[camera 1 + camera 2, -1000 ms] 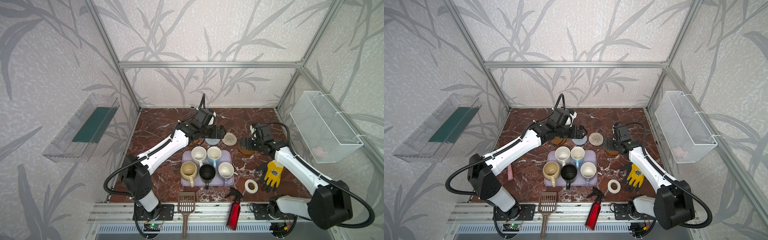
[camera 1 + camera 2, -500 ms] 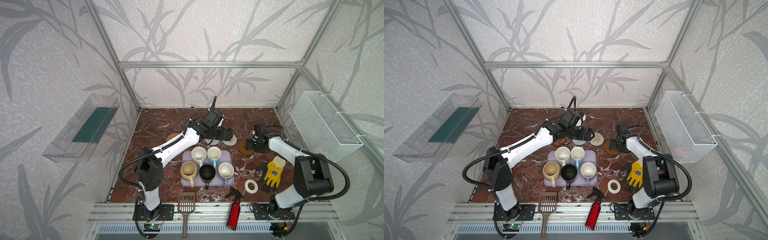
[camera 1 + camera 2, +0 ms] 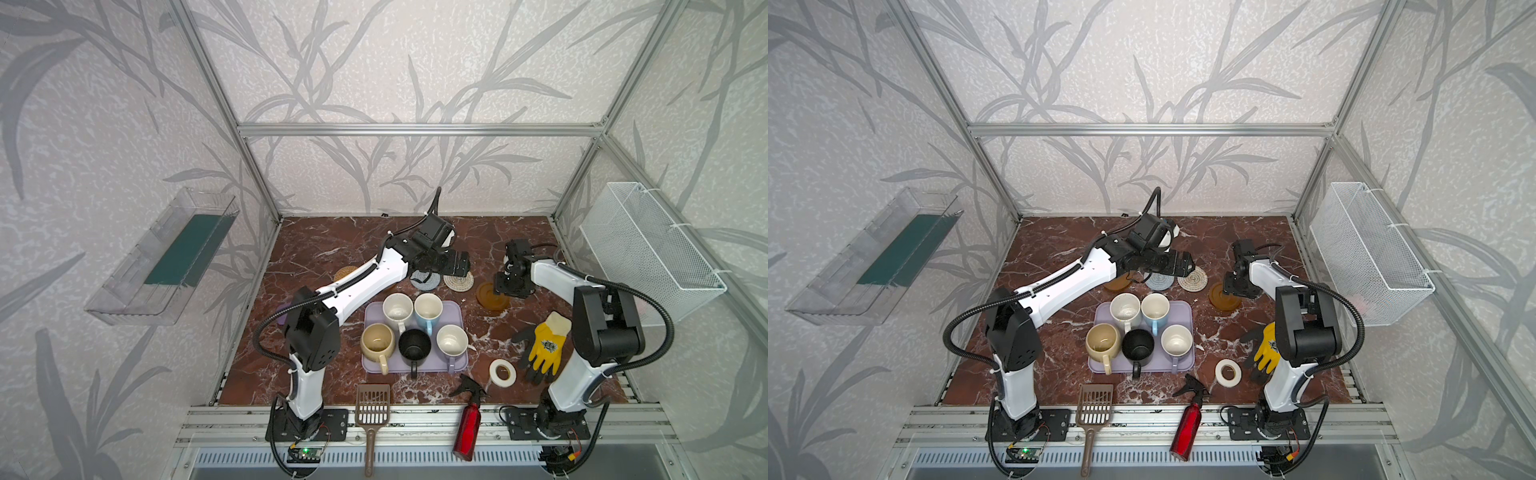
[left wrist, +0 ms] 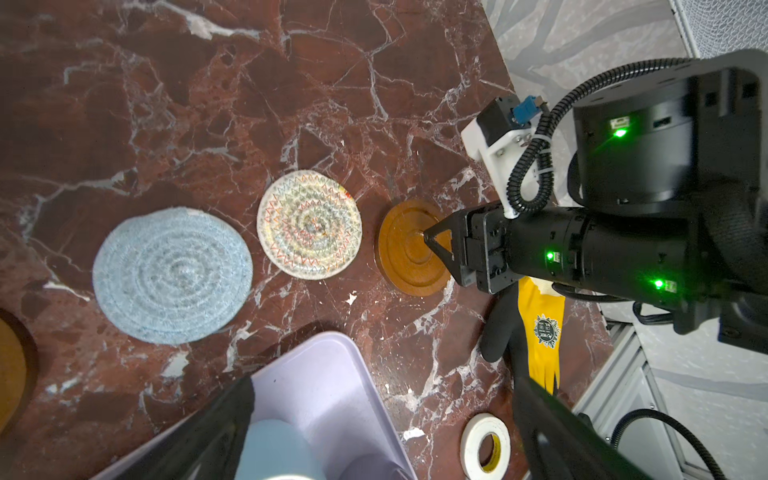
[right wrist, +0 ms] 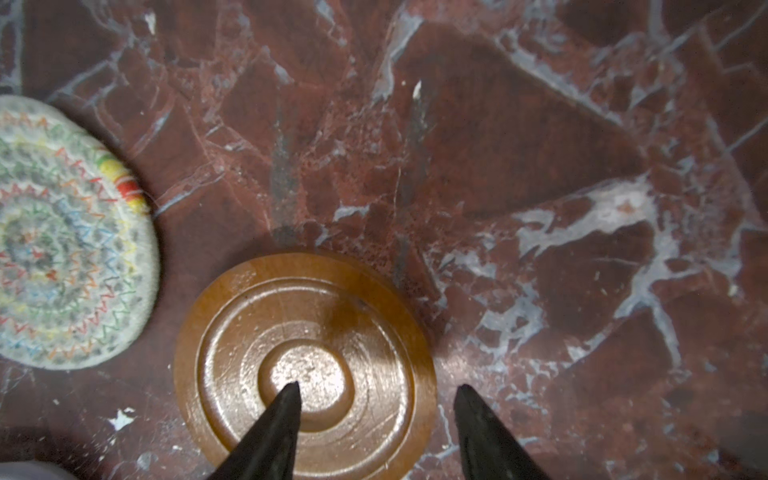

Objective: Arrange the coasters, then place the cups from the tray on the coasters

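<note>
Five cups stand on the lavender tray (image 3: 456, 311): white speckled (image 3: 397, 309), light blue (image 3: 428, 307), cream-yellow (image 3: 377, 340), black (image 3: 414, 345) and lavender (image 3: 452, 340). Behind the tray lie the coasters: orange-tan (image 3: 346, 273), grey-blue (image 4: 172, 275), cream spiral (image 4: 309, 224) and amber (image 5: 305, 365). Another amber one (image 3: 1116, 284) is half hidden under the left arm. My right gripper (image 5: 376, 388) is open astride the amber coaster's rim, one tip over its centre, one off its edge. My left gripper (image 3: 457, 266) hangs open and empty above the woven coasters.
A yellow-black glove (image 3: 544, 347) and a white tape roll (image 3: 502, 372) lie right of the tray. A red spray bottle (image 3: 468, 424) and a brown scoop (image 3: 372, 405) sit at the front edge. A wire basket (image 3: 648, 249) hangs on the right wall.
My left gripper has moved right, from over the grey-blue coaster towards the cream one. The right arm's elbow has swung back while its gripper came down to the amber coaster with narrower jaws.
</note>
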Robot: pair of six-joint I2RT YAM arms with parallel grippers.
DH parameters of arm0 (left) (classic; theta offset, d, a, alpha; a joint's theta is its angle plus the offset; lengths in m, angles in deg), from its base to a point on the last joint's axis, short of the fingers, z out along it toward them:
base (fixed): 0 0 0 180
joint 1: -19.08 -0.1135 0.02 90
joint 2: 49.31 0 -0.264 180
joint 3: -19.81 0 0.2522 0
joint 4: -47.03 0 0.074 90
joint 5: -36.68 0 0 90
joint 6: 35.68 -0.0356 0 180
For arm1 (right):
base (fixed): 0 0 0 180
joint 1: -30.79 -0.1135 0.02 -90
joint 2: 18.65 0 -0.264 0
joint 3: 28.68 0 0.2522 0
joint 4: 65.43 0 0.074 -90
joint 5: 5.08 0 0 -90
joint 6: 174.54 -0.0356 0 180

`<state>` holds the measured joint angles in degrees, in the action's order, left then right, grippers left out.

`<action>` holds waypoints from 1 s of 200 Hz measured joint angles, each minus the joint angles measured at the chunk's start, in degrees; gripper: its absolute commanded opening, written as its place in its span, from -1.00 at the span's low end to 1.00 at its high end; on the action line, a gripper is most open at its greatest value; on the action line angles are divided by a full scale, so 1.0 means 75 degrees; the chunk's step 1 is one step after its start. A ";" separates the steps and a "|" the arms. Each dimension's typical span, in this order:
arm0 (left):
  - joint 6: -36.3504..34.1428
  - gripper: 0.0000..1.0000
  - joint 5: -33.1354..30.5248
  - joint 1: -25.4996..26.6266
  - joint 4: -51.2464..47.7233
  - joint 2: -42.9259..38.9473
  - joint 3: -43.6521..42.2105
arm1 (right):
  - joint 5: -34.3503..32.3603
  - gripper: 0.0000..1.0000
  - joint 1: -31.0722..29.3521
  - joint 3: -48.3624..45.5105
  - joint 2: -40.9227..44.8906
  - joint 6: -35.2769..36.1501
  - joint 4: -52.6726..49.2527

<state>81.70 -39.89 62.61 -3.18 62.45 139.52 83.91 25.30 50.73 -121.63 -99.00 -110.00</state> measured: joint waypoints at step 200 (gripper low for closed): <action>-0.0111 0.99 -0.0195 0.0038 -0.0172 0.0149 -0.0297 | -0.0723 -0.17 0.0015 0.1096 -0.1032 0.0309 -0.0959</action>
<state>80.87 -41.35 62.90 -4.47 63.57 137.29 78.48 25.41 58.95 -129.37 -96.68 -117.19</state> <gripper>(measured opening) 0.993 0.419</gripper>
